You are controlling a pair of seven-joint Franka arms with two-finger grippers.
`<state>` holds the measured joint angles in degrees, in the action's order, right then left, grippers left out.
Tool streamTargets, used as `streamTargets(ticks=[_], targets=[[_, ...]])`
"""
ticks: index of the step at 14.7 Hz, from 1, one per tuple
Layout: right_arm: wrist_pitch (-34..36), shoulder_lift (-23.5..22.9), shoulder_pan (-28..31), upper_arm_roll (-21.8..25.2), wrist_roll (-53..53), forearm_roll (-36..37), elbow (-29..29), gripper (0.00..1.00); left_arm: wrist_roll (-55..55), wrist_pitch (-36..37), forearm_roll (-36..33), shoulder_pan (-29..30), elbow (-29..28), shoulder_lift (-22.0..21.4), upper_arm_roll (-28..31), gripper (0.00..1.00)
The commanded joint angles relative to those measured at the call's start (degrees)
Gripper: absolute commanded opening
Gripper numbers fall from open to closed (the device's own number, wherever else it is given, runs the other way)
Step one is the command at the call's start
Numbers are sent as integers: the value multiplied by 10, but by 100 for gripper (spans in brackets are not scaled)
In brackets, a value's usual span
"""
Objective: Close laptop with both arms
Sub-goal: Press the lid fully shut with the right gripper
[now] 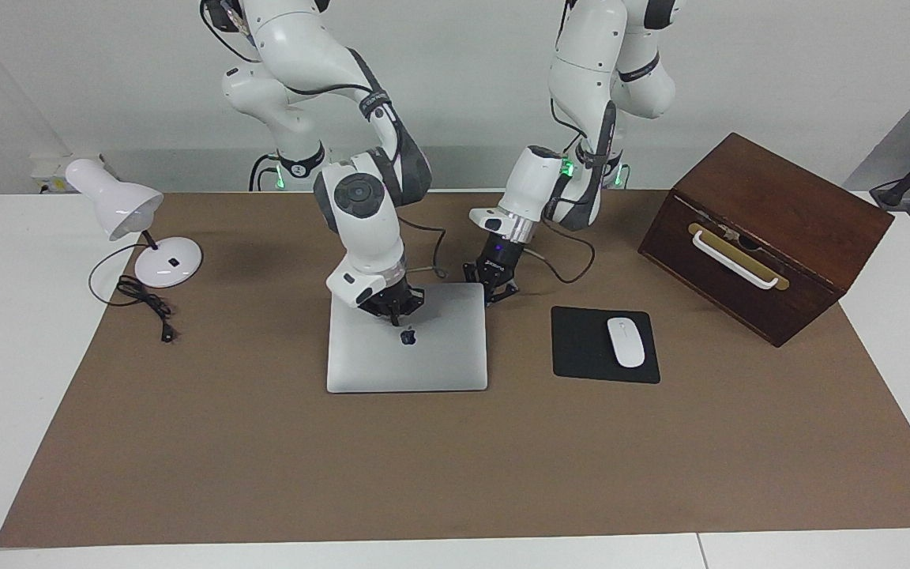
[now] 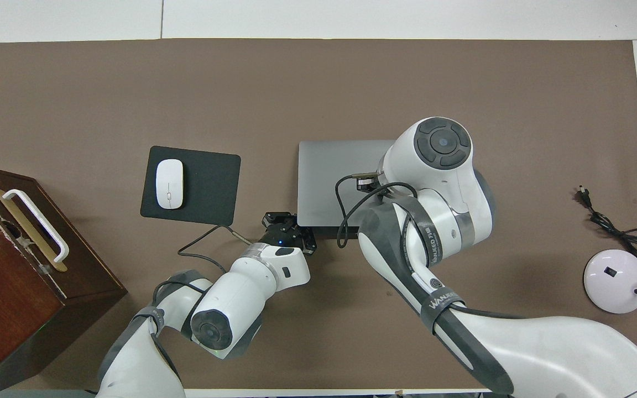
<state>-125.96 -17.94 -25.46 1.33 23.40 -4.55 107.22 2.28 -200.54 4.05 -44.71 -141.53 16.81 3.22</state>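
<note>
The silver-grey laptop point(image 1: 423, 356) point(image 2: 329, 171) lies mid-table with its lid down almost flat and its apple logo facing up. My right gripper point(image 1: 396, 314) is shut, its fingertips pressing on the lid just above the logo. In the overhead view that gripper is hidden under its own wrist. My left gripper point(image 1: 494, 291) point(image 2: 287, 225) is shut and sits low at the laptop's corner that is nearer to the robots and toward the left arm's end. A thin dark strip shows along the laptop's edge nearer to the robots.
A black mouse pad point(image 1: 581, 348) with a white mouse point(image 1: 626, 341) lies beside the laptop toward the left arm's end, and a brown wooden box point(image 1: 771, 237) stands past it. A white desk lamp point(image 1: 135, 221) and its cord point(image 1: 147, 304) are at the right arm's end.
</note>
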Motion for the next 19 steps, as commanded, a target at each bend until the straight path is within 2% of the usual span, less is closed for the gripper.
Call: streamTargets(ticks=[1, 7, 14, 19], targets=[[-19, 7, -3, 0, -13, -17, 18, 0, 26, -1, 9, 1, -18, 16, 7, 0], [8, 11, -3, 0, -13, -17, 11, 0, 27, -1, 9, 1, -18, 19, 7, 0], [108, 47, 17, 2, -28, -17, -33, 0, 31, -1, 9, 1, -20, 19, 7, 0], [126, 79, 42, 7, -77, -6, -40, 0, 36, -1, 9, 1, -22, 19, 7, 0]])
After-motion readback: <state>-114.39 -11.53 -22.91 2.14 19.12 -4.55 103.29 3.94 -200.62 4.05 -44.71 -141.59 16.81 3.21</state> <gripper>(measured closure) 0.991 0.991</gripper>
